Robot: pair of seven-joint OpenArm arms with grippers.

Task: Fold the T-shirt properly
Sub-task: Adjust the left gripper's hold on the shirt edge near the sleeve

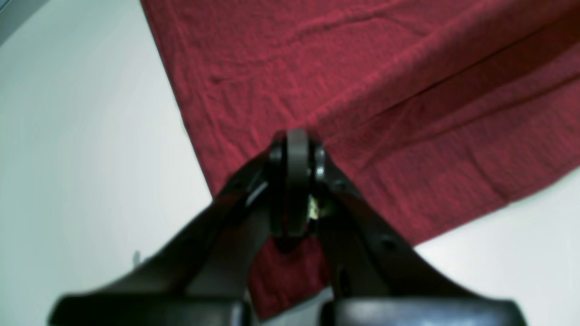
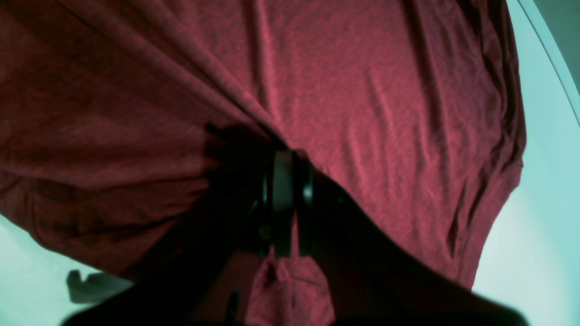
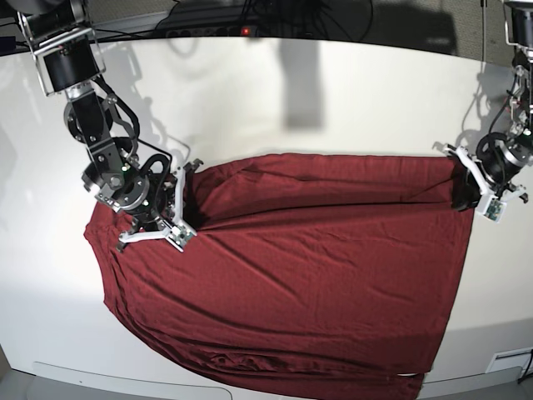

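Between the closed fingers of my left hand (image 1: 297, 149) I pinch an edge of the T-shirt (image 3: 308, 275), and the maroon knit runs away from the fingertips in a taut ridge with a straight seam line beside it. My right hand (image 2: 283, 163) is also clamped on the cloth, a small tuft bunched below the fingers and long pleats fanning out ahead. Beyond both hands the shirt lies spread wide across the white desk (image 3: 275, 108), thin, soft and finely wrinkled, its near hem reaching the desk's front edge.
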